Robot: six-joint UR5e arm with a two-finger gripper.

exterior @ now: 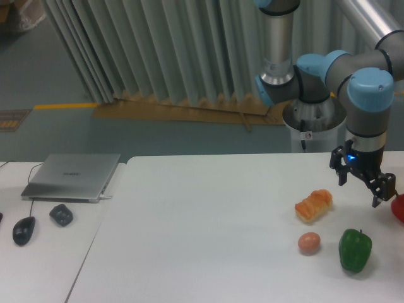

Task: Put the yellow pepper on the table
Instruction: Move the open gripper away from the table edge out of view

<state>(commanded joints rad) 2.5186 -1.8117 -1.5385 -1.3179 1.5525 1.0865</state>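
No yellow pepper shows in this view; it is hidden or out of frame. My gripper (360, 189) hangs above the right part of the large white table (208, 214). Its two black fingers are spread apart with nothing between them. It is to the right of, and a little above, the orange-yellow ridged bread-like piece (314, 204), and above the green bell pepper (355, 250).
A small pinkish-orange round item (308, 242) lies left of the green pepper. A red object (399, 207) is cut off by the right edge. A smaller desk at left holds a closed laptop (72, 177), a mouse (23, 230) and a dark lump (60, 214).
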